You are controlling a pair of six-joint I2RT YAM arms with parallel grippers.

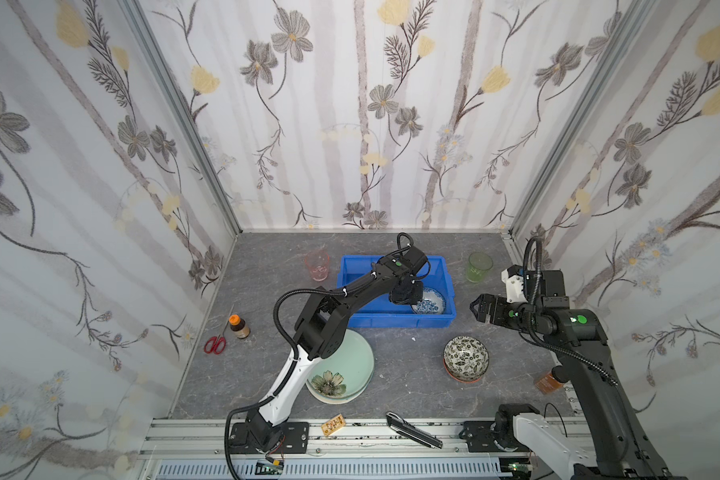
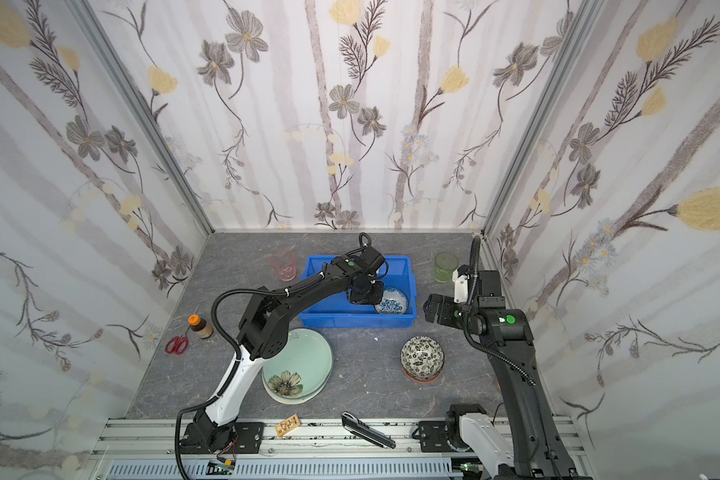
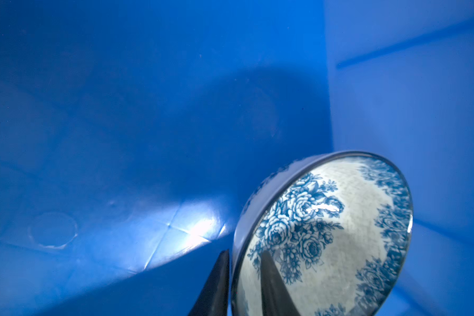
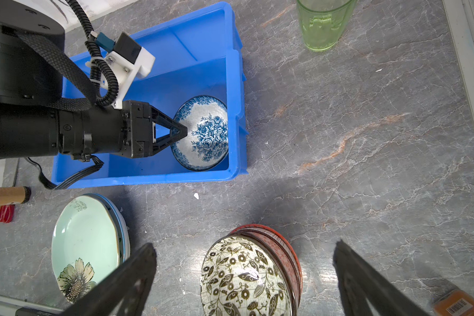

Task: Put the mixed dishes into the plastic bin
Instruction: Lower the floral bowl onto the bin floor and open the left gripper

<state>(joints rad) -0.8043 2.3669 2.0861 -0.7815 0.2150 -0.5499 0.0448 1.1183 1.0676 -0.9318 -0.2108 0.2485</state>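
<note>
Your left pincer (image 4: 182,131) reaches down into the blue bin (image 1: 400,322) at its right end. Its fingers (image 3: 216,287) straddle the rim of the blue-white bowl (image 4: 205,136), one outside the wall and one inside. They stand only slightly apart, and you cannot tell whether they press on the rim. The bowl sits inside the bin, in the corner nearest the right arm, and tips up in the right wrist view.

Your right pincer (image 4: 245,245) hangs spread wide and empty beside the bin's right end. Below it in the wrist view is the black-white bowl (image 1: 465,353), nested in an orange bowl (image 4: 290,251) on the grey surface (image 1: 412,382).

Outside the bin, in both top views:
- The pale green plate (image 2: 304,361) with the dark flower tops a stack of plates in front of the bin, partly under the left arm.
- The pink tumbler (image 1: 318,266) stands upright just beside the bin's far left corner.
- The green tumbler (image 1: 479,267) stands upright near the far right corner, apart from the bin.
- The red-handled scissors (image 1: 215,344) and the small brown bottle (image 1: 238,326) lie close together at the left edge.
</note>
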